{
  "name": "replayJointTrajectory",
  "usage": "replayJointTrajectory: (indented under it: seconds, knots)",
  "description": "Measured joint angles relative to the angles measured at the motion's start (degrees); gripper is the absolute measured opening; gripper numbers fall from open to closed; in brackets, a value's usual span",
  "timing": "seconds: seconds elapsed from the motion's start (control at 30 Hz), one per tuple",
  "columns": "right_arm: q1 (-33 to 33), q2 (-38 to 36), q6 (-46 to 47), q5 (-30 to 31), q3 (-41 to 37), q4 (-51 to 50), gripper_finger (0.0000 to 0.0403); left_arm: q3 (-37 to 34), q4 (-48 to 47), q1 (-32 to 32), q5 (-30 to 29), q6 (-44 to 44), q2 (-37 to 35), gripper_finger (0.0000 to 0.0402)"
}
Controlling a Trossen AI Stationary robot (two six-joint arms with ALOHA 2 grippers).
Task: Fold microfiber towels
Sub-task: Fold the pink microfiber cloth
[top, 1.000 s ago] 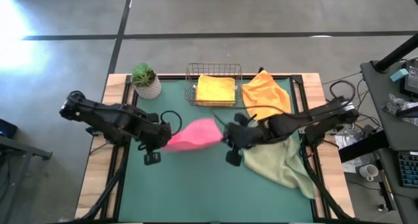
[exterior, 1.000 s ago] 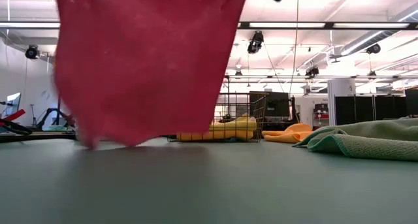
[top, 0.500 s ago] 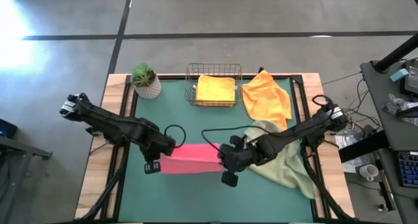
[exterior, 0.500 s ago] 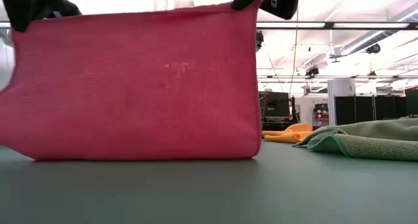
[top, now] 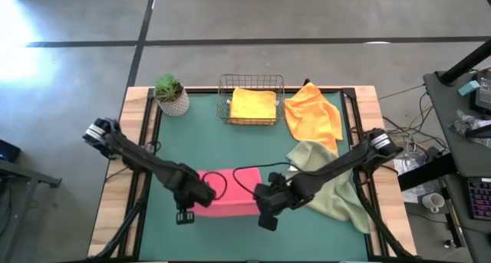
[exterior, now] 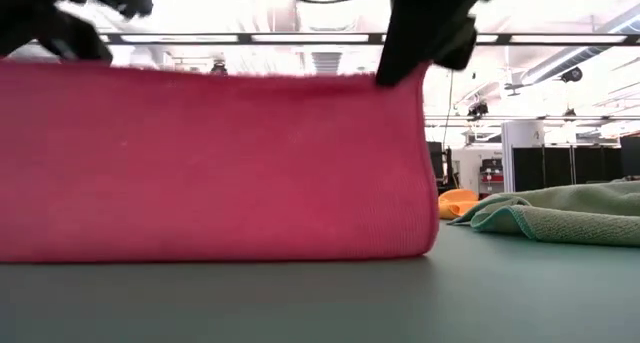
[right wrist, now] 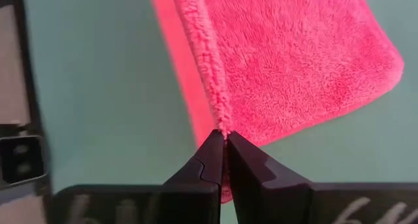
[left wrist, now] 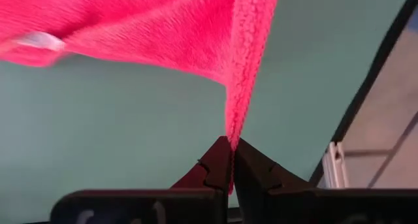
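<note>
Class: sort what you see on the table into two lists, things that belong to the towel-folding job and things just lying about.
Belongs to the job:
pink towel, pinched by left pincer and right pincer
sage green towel
orange towel
yellow towel

Just lying about:
wire basket
potted plant

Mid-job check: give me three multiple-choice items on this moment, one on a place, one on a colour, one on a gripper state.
1. Where is the yellow towel?
A. in the wire basket
B. beside the plant
C. under the sage towel

2. What colour is the towel held between the arms?
A. teal
B. pink
C. orange

3. How is the left gripper?
A. open above the table
B. shut on nothing
C. shut on the towel's edge

Answers: 1 A, it lies inside the mesh walls; 2 B, every view shows pink; 3 C, the left wrist view shows cloth pinched.
</note>
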Motion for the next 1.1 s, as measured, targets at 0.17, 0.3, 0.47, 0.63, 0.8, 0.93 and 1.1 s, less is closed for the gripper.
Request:
replayJointTrajectory:
  seconds: [0.17, 0.3, 0.47, 0.63, 0.8, 0.93, 1.1]
  knots:
    - [-0.18, 1.79, 0.01, -0.63, 0.02, 1.30, 0.0008, -0.49, 0.26, -1.67, -0.11, 0.24, 3.24, 0.0000]
    - [-0.35, 1.79, 0.01, 0.15, 0.04, 0.78, 0.0008, -0.62, 0.13, -1.63, -3.54, 0.28, 2.50, 0.0000]
    - [-1.45, 1.40, 0.15, 4.96, 0.04, -0.48, 0.0008, -1.15, -0.86, -0.23, -11.30, 2.04, 1.02, 0.0000]
    - [-3.75, 1.40, 0.13, 6.90, -0.22, -2.97, 0.0008, -2.43, -0.66, 2.47, -14.05, 2.18, 0.44, 0.0000]
    - [-5.60, 1.40, 0.03, 8.50, -0.41, -4.62, 0.0008, -2.81, -0.79, 3.97, -15.53, 4.98, 0.39, 0.0000]
    - [-8.12, 1.40, 0.83, 8.67, -0.72, -5.26, 0.0008, -2.89, -1.62, 5.89, -17.80, 6.10, 0.39, 0.0000]
    - [-11.22, 1.38, 2.23, 8.58, -0.94, -5.29, 0.0008, -3.64, -3.46, 8.72, -20.26, 6.57, 0.39, 0.0000]
